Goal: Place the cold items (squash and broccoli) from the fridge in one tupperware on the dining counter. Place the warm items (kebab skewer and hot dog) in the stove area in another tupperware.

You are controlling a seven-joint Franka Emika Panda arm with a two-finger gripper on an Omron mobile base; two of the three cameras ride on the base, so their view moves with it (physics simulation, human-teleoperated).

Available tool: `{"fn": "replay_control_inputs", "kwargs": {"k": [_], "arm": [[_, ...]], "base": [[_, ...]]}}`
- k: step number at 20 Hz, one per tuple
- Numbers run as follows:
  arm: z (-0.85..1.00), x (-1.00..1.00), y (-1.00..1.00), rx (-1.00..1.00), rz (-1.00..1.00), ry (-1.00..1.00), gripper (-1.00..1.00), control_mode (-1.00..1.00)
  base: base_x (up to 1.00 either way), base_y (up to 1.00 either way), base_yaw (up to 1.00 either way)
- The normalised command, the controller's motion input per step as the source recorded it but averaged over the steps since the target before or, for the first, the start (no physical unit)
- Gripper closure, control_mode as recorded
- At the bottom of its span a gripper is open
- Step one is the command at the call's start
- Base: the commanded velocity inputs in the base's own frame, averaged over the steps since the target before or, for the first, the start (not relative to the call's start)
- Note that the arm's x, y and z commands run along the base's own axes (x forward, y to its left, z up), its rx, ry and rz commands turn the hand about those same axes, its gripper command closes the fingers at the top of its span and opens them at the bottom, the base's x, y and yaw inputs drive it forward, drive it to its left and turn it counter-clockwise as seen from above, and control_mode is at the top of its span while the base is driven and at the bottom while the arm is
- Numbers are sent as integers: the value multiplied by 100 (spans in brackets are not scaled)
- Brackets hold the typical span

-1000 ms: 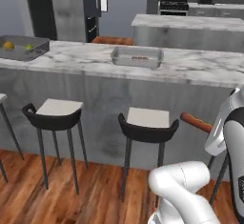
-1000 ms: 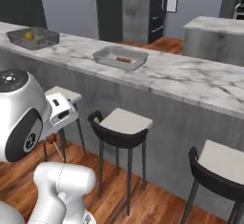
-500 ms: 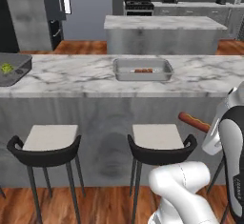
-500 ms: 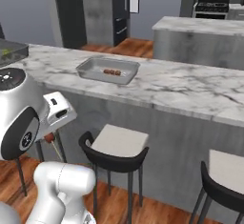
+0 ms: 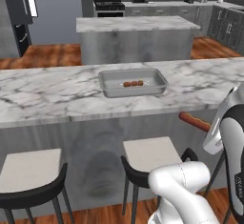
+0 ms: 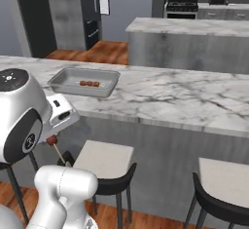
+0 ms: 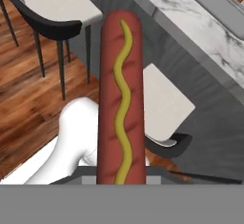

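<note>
Both base views have swung since a second ago: the base has driven along the dining counter (image 5: 57, 99), so the grey tupperware (image 5: 133, 82) now shows lower in the left view and further left in the right one. That shift is the camera's, not the tray's.

The gripper (image 7: 121, 178) is pinched on the hot dog (image 7: 120, 94), which runs up the middle of the hand view with its wavy line of mustard; its fingertips are hidden behind the sausage. In the left base view the hot dog (image 5: 194, 121) sticks out beside the arm, below the counter's edge and above a stool (image 5: 152, 158).

The kebab skewer (image 5: 133, 83) already lies inside the tupperware, small brown pieces near the middle of its floor; it shows again in the right base view (image 6: 89, 83). So, judging by this, half of the warm pair is placed and the hot dog is on its way to join it. It is not yet over the tray and has to be lifted above the counter's edge first.

Squash and broccoli, and the second container, I cannot find in the present pictures, so their share of the task cannot be judged from here.
</note>
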Motion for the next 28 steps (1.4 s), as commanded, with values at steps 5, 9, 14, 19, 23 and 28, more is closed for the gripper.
{"fn": "replay_control_inputs", "kwargs": {"k": [5, 9, 14, 19, 23, 28], "arm": [[14, 17, 6, 0, 0, 0, 100, -100], [90, 98, 20, -3, 1, 0, 100, -100], [71, 100, 50, -12, 0, 5, 100, -100], [-11, 100, 39, -2, 0, 13, 100, -100], [-42, 100, 5, 0, 6, 13, 100, -100], [-42, 97, 0, 0, 6, 10, 100, -100]], "base": [[57, 30, 0], [0, 0, 0], [0, 0, 0], [0, 0, 0], [0, 0, 0], [0, 0, 0]]}}
